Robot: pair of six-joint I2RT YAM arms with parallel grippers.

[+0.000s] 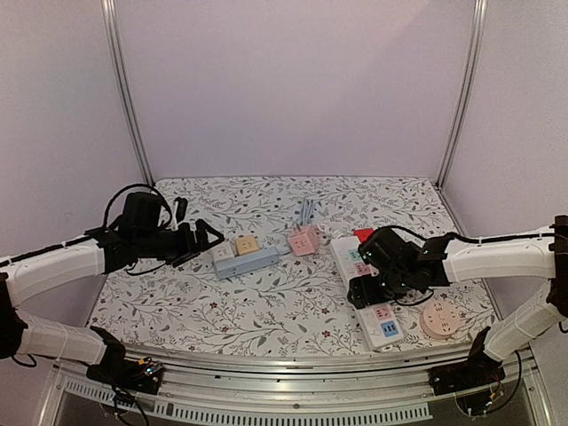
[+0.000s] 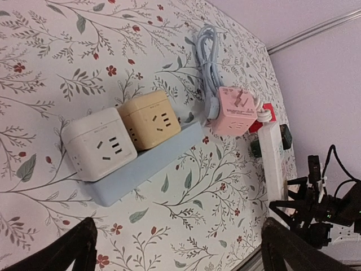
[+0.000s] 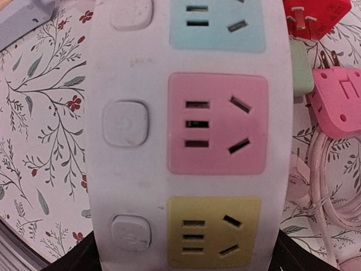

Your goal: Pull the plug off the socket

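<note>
Left gripper (image 1: 202,244) spread, empty, short of white cube plug (image 2: 98,144), centre-left. Right gripper (image 1: 368,291) astride white strip (image 3: 155,62); grip unclear. Approach stage; next: pinch, pull.

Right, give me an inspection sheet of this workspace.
Surface: floral tablecloth, flat.
Job's things: white cube and yellow cube seated on blue strip; white strip, sockets in wrist view empty.
Clutter: pink cube, red plug, round peach socket lying loose.
Grippers: left gripper open, left of blue strip, holding nothing; right gripper, fingers flank white strip, grip cannot be told.
Cables: pale blue cable bundled beside pink cube.
Surroundings: lilac walls, metal frame posts.
</note>
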